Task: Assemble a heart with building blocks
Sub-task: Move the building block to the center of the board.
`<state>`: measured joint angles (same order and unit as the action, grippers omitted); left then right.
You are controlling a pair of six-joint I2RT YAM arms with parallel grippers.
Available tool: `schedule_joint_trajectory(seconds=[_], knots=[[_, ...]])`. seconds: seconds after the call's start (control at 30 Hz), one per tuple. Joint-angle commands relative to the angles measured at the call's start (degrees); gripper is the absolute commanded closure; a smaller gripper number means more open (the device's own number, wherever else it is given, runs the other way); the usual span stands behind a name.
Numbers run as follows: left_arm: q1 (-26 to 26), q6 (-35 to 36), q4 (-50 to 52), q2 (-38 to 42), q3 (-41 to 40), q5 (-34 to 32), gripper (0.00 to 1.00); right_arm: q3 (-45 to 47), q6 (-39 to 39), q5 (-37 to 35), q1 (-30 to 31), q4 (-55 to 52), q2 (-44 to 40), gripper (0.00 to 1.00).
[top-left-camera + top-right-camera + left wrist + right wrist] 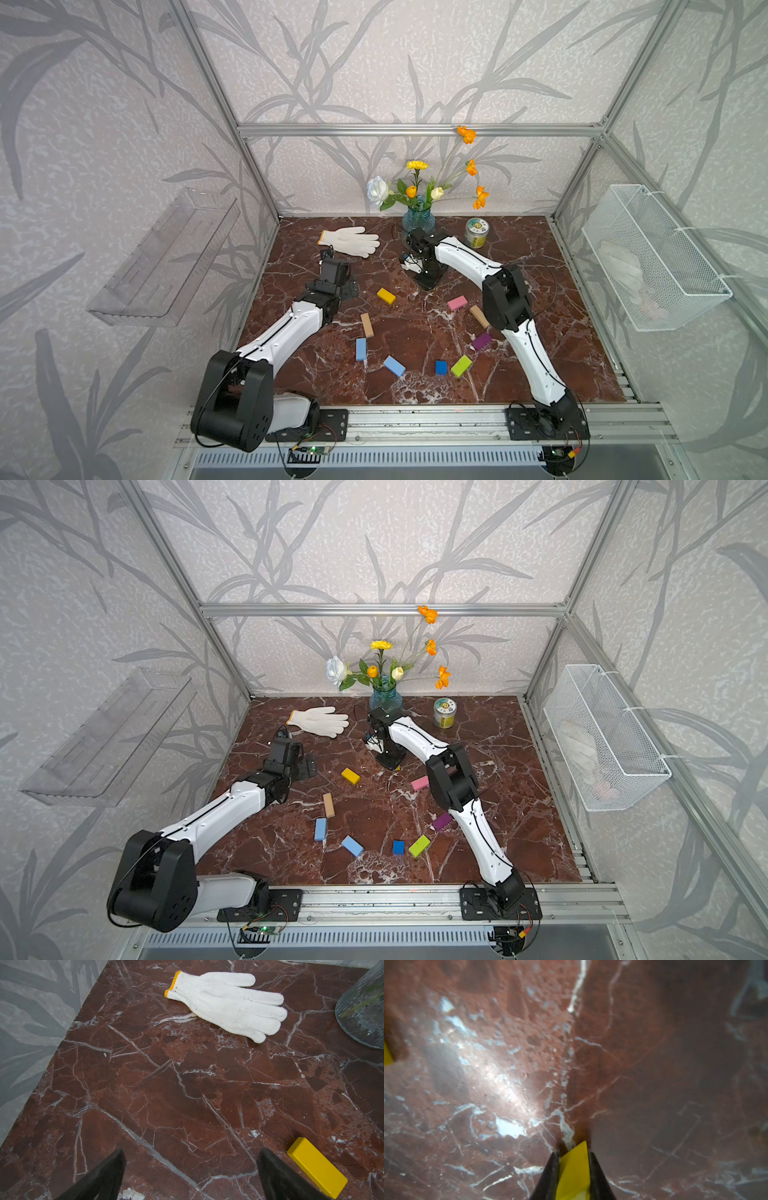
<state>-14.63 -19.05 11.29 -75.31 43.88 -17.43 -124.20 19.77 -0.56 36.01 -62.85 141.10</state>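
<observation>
On the marble desk (pixel 561 332), nine building blocks (pixel 367 324) are laid apart in a loose heart outline (pixel 394 365), with the yellow brick (pixel 386 296) and pink brick (pixel 457 303) at its far side and the dark blue brick (pixel 441 367) at its near end. The left jaws are spread wide just beside the yellow brick, while a yellow wedge (pixel 574 1167) is pinched in the right jaws, low over the desk between those two far bricks.

1. The small round tin with a green-and-white printed lid (pixel 476 226) stands at the back of the red-brown marble tabletop (pixel 415 332), near the blue glass vase (pixel 418 218) — its lid and side carry print in both top views, too small to read.
2. No word, number or brand can be made out anywhere.
</observation>
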Motion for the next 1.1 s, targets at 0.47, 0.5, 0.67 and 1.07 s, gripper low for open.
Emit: schedule_joint_trajectory(seconds=[0.47, 0.5, 0.67, 1.07], knots=[[-0.4, -0.18, 4.57, 4.62, -0.44, -0.59, 0.0, 2.68, 27.47, 1.13, 2.44, 8.04, -3.02, 1.0], [-0.39, -0.36, 4.83, 4.82, -0.51, -0.6, 0.0, 2.22, 28.11, 2.08, 2.27, 7.44, -2.73, 1.0], [-0.4, -0.81, 5.87, 5.93, -0.99, -0.59, 0.0, 0.55, 30.19, 4.27, 2.09, 5.82, -1.35, 1.0], [-0.45, -1.07, 6.98, 6.93, -1.61, -0.24, 0.0, -0.86, 30.86, 2.94, 1.59, 6.47, 0.56, 0.91]])
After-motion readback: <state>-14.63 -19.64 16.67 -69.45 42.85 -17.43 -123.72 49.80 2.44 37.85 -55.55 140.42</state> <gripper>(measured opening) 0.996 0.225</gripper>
